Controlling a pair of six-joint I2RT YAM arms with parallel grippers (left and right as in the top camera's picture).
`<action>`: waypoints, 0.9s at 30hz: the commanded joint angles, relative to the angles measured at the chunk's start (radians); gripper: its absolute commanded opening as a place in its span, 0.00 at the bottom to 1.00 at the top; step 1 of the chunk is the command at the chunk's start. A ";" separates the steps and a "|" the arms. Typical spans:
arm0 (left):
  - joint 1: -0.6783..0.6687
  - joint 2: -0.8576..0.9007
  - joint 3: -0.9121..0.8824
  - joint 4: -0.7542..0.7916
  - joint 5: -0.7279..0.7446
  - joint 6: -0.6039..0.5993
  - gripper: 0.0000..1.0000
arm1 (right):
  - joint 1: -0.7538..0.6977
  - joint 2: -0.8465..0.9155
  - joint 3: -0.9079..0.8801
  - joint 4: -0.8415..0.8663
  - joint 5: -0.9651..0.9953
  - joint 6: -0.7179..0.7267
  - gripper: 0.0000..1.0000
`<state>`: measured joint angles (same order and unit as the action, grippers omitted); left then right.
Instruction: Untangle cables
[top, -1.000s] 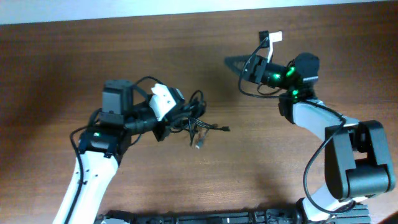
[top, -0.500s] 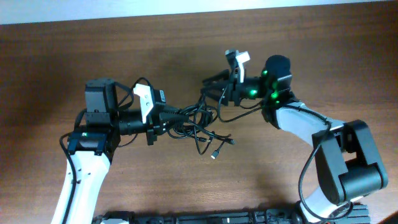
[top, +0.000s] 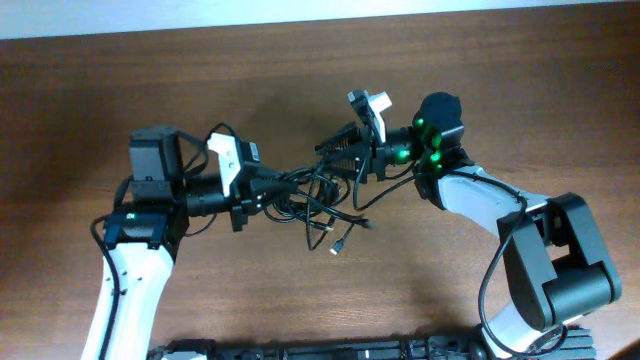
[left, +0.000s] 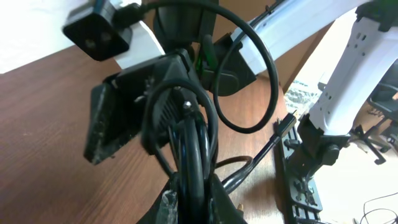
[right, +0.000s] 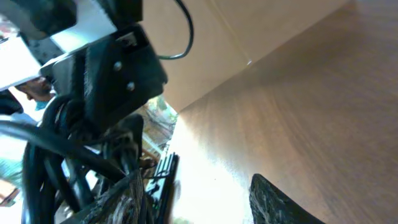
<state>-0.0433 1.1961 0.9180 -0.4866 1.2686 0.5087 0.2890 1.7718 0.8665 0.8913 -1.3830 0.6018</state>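
Observation:
The cables (top: 318, 200) are a knotted black clump hanging in the air between the two arms, above the brown table (top: 450, 290). A loose plug end (top: 338, 246) dangles below the clump. My left gripper (top: 272, 193) is shut on a bundle of the cords, which run straight up between its jaws in the left wrist view (left: 193, 186). My right gripper (top: 331, 160) is open at the clump's upper right edge. In the right wrist view its fingers (right: 199, 205) stand wide apart, with cable loops (right: 59, 149) beside the left finger and nothing between the two.
The table's far edge (top: 300, 25) meets a white wall. A black rail (top: 330, 350) runs along the near edge. The right arm's thicker black wire (top: 395, 180) loops close to the clump. Its base (top: 560, 270) stands at the lower right.
My right gripper has moved toward the table's near edge and slightly left, up to the clump. My left arm has shifted slightly left, still holding the cables, which now hang looser.

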 joint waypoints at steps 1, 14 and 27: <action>0.047 0.001 0.000 0.006 0.056 0.013 0.00 | 0.006 -0.009 0.003 0.007 -0.109 0.002 0.55; 0.070 0.001 0.000 0.006 0.043 0.013 0.00 | 0.043 -0.009 0.003 0.007 -0.072 0.008 0.59; 0.113 0.001 0.000 0.001 0.045 0.020 0.00 | 0.105 -0.009 0.003 0.007 -0.007 0.017 0.69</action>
<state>0.0612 1.1961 0.9180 -0.4866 1.3357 0.5091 0.3607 1.7718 0.8665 0.8913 -1.4055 0.6174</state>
